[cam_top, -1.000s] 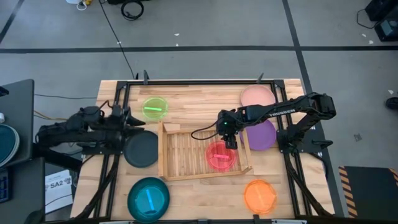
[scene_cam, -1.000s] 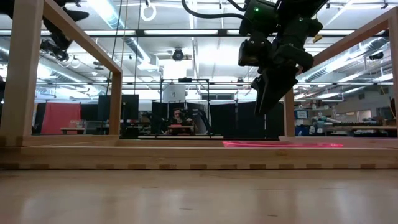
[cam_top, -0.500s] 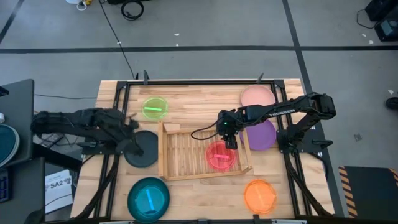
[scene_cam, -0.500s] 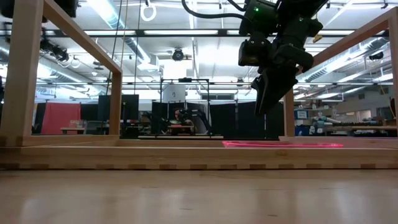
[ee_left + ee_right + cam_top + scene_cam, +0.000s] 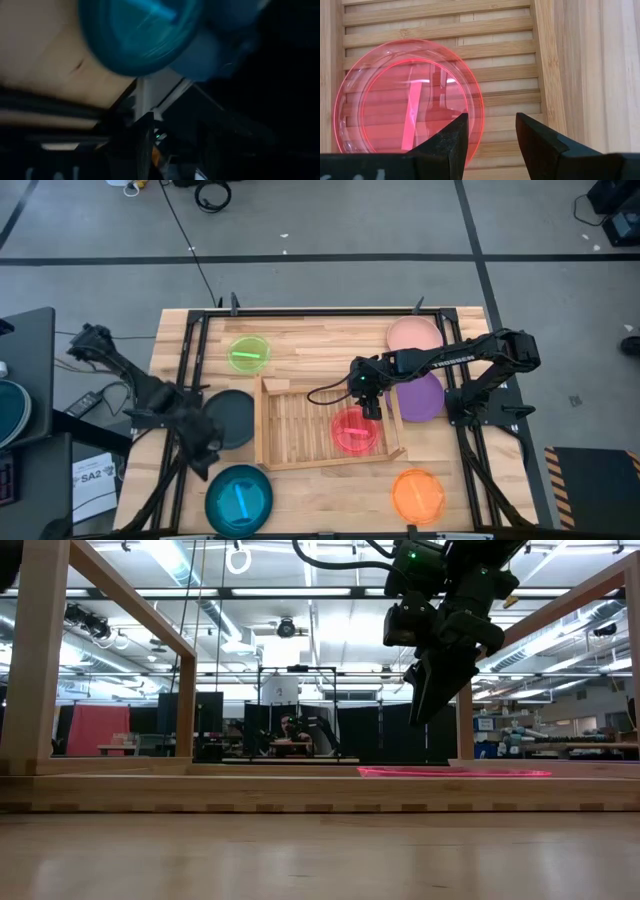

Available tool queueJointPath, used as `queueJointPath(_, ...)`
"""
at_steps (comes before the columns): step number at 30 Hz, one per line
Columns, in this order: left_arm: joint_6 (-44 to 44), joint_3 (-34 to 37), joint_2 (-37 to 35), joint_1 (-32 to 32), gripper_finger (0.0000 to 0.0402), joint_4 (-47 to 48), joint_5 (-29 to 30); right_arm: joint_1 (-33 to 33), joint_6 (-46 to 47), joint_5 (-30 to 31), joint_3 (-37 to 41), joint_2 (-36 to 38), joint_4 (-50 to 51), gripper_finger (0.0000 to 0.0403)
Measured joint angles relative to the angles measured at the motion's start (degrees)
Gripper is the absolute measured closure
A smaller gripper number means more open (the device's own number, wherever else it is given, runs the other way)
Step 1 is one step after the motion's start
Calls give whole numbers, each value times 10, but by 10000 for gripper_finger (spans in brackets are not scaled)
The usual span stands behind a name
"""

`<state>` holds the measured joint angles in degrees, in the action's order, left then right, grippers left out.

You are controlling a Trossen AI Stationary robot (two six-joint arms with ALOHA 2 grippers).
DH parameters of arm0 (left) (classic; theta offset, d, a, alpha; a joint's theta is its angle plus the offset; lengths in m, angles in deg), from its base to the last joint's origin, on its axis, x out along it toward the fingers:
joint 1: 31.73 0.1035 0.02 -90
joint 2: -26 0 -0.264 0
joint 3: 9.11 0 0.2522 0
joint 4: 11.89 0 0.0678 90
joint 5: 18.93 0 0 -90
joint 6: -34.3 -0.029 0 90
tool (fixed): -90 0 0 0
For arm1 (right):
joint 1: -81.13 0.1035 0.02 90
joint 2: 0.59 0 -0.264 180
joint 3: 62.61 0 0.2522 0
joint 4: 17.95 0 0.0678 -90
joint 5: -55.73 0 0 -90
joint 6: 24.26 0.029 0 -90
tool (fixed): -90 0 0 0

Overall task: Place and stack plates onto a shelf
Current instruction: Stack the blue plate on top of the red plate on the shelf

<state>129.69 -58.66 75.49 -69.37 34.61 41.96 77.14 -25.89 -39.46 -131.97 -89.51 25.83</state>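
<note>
The left gripper (image 5: 205, 452) hangs well above the table between the dark grey plate (image 5: 232, 416) and the teal plate (image 5: 239, 498); I cannot tell if its fingers are apart. It should come down slowly on one plate's edge. The pink plate (image 5: 355, 430) lies flat in the shelf (image 5: 268, 430). Above it hangs the right gripper (image 5: 371, 409), fingers apart and empty.

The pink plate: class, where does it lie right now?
In the high view the pink plate lies flat inside the shelf, in its right half, just below the right hand, with the purple plate outside beyond the shelf's right wall.
</note>
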Motion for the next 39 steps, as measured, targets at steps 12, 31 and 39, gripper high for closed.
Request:
queueJointPath(12, 60, 0, 112, -98, 255, -82, 109, 0, 0, 0, 0, 0, -6, 234)
queueJointPath(31, 61, 0, 241, -109, 255, -105, 146, 0, 0, 0, 0, 0, -9, 234)
queueJointPath(39, 60, 0, 262, -109, 255, -107, 160, 0, 0, 0, 0, 0, -11, 234)
